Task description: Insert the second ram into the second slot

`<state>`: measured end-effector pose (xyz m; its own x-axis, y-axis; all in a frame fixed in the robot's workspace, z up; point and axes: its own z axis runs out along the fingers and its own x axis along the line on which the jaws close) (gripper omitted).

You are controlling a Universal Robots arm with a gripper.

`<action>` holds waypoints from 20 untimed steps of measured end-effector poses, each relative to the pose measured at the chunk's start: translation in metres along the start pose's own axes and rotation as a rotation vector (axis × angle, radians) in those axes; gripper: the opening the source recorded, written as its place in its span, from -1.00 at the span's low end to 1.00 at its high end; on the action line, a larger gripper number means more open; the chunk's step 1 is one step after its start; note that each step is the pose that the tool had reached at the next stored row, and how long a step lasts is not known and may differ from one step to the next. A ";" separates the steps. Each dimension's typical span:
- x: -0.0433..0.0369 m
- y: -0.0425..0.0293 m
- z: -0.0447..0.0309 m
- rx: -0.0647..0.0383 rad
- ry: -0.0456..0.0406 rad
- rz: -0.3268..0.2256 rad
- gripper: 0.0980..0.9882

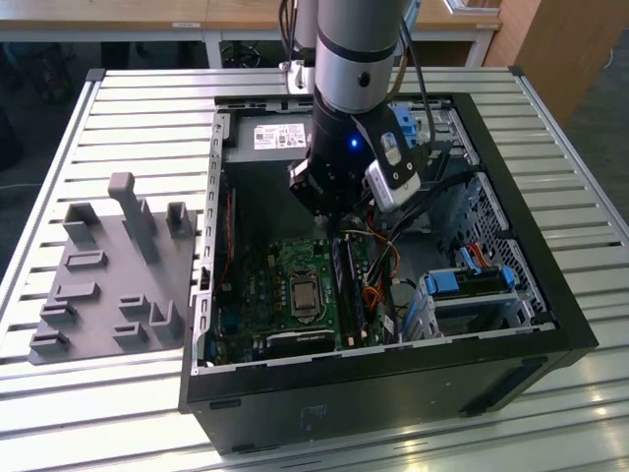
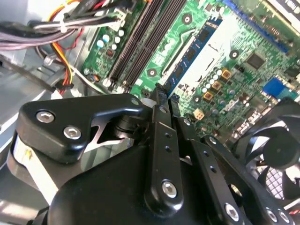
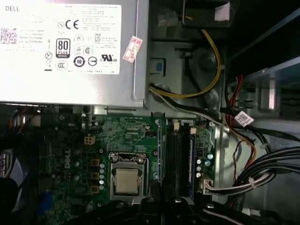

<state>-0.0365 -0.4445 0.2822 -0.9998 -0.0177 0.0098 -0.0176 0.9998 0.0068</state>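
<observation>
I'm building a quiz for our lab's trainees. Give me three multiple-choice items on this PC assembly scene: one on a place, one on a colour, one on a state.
1. Relative to the computer case, the grey fixture plate lies: A inside it; B at the exterior view's left; C at the exterior view's right.
2. The motherboard is: A red; B white; C green.
3. The hand is: A shut on the second ram; B wide open, empty; C shut on a screwdriver.
Answers: 1 B, it sits outside the case on that side; 2 C, green in both wrist views; 3 A, the blue stick juts from its closed grip in the second wrist view.
</observation>
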 end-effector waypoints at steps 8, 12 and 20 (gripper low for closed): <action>-0.0005 -0.0106 0.0048 -0.001 0.0039 0.010 -0.91; -0.0019 -0.0115 0.0073 -0.004 0.0102 0.011 -0.91; -0.0008 -0.0116 0.0138 -0.004 0.0138 0.011 -0.91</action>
<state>-0.0357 -0.4560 0.2683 -0.9997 -0.0068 0.0237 -0.0065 0.9999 0.0110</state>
